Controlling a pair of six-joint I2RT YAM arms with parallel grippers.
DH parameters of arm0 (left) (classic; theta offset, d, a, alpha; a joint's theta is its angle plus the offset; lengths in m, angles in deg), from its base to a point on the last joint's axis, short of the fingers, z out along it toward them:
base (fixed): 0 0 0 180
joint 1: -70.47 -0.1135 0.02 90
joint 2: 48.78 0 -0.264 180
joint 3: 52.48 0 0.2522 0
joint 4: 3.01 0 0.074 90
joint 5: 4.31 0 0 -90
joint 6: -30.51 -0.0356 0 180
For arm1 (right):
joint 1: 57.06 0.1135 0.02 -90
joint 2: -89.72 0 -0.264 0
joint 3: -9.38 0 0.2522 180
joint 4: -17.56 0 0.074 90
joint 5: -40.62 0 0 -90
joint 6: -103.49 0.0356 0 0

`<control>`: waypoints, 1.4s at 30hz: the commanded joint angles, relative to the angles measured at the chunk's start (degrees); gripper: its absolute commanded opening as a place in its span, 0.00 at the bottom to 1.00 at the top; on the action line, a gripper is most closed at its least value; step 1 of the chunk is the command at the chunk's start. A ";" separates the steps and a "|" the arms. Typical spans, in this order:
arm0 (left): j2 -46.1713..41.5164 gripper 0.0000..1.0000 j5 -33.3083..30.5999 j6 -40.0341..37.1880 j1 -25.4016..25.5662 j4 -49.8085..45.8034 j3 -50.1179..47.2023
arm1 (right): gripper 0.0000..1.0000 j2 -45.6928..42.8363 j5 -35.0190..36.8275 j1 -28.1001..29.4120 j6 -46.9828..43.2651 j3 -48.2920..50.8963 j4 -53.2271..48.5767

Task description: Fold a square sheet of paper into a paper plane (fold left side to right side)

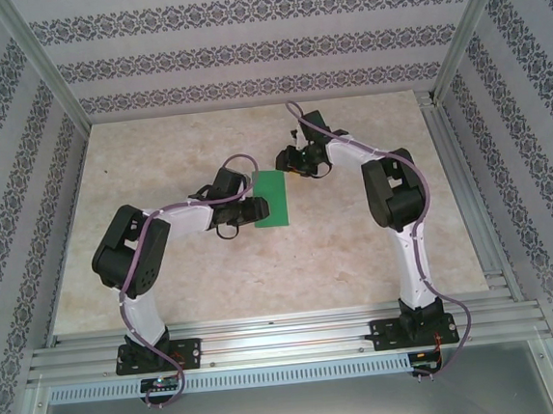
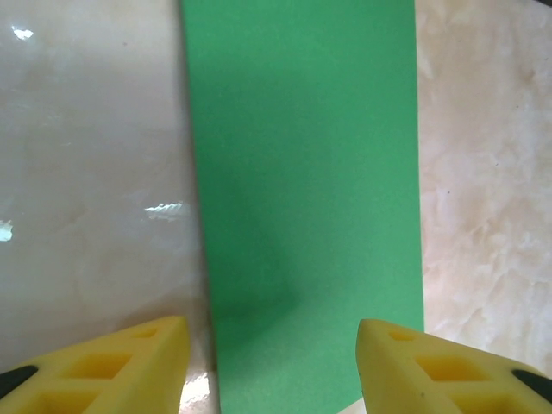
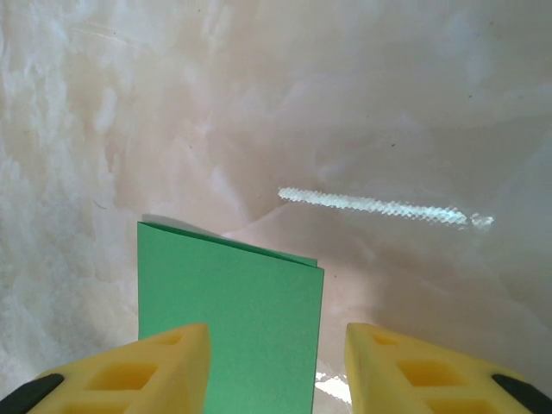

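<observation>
- Green sheet of paper [image 1: 271, 198] is seen folded into a narrow rectangle, lying flat near the middle of the tabletop [image 1: 377, 247], long sides running toward the far edge.
- Two layers are noted at its end edge in the right wrist view [image 3: 228, 302].
- Left gripper [image 1: 250, 209] is positioned at the sheet's left side, jaws parted wide, nothing gripped [image 2: 272, 326].
- Right gripper [image 1: 292, 162] is positioned over the far end, jaws likewise apart and empty [image 3: 278, 332].
</observation>
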 commanded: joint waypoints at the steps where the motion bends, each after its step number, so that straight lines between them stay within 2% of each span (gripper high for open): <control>1: 1.43 0.55 1.05 1.72 -0.01 1.49 0.97 | 0.45 1.61 1.31 1.09 -1.21 -1.82 -2.57; 6: 1.65 0.54 0.98 1.57 0.01 1.33 1.08 | 0.45 3.17 -0.01 2.02 -1.51 -2.18 -3.33; 15: 2.17 0.47 1.18 1.41 0.06 1.55 0.95 | 0.43 1.91 -3.87 4.18 -0.86 -0.28 -2.14; 24: 2.38 0.45 1.44 1.57 0.06 1.99 0.46 | 0.43 -3.22 -3.62 4.30 -0.52 5.39 -0.21; 31: 2.35 0.38 2.58 2.01 0.07 3.05 0.72 | 0.44 -3.70 -2.97 3.64 -0.54 6.16 -0.17; 36: 2.31 0.38 1.25 1.17 0.06 1.23 0.90 | 0.45 -6.02 -2.52 2.23 -0.71 6.11 -0.38; 42: -2.32 0.47 -3.58 -3.43 0.07 -5.02 0.90 | 0.44 -5.81 -3.07 2.45 -0.52 6.62 -0.87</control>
